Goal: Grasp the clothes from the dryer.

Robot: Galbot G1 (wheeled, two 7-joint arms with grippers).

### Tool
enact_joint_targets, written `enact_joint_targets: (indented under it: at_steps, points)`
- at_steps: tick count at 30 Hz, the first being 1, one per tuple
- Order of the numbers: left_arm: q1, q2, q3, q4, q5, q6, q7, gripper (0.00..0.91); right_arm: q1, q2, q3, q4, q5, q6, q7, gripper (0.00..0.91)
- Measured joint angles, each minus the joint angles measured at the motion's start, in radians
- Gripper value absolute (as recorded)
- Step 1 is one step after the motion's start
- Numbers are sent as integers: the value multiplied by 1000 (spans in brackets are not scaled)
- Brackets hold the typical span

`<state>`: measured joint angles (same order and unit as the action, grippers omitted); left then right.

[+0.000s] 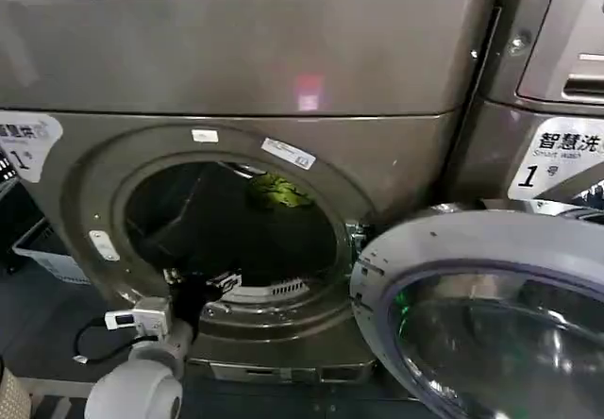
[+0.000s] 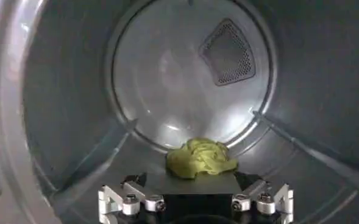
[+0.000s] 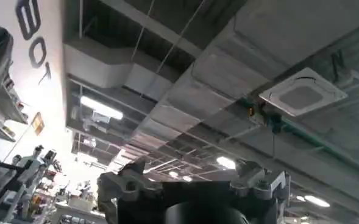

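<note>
Dryer (image 1: 283, 70) door (image 1: 491, 315) stands open. The left gripper (image 2: 195, 204) is inside the drum mouth at its lower rim; its jaws are open. The yellow-green clothes (image 2: 201, 158) lie on the drum floor against the back wall, just ahead of the gripper and untouched. Step in hand appears to be the approach. Next move likely calls for advancing straight in and closing on the bundle. The right gripper (image 3: 191, 195) points at the ceiling, idle.
</note>
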<state>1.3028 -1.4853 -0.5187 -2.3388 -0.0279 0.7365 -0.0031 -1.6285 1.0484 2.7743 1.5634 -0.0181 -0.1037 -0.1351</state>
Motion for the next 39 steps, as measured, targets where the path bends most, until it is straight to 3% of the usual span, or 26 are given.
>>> enact_joint_targets:
  at_steps: [39]
  points:
    - [-60, -8, 49, 62, 8, 0, 0, 907, -15, 18, 10, -12, -2, 35, -5, 907]
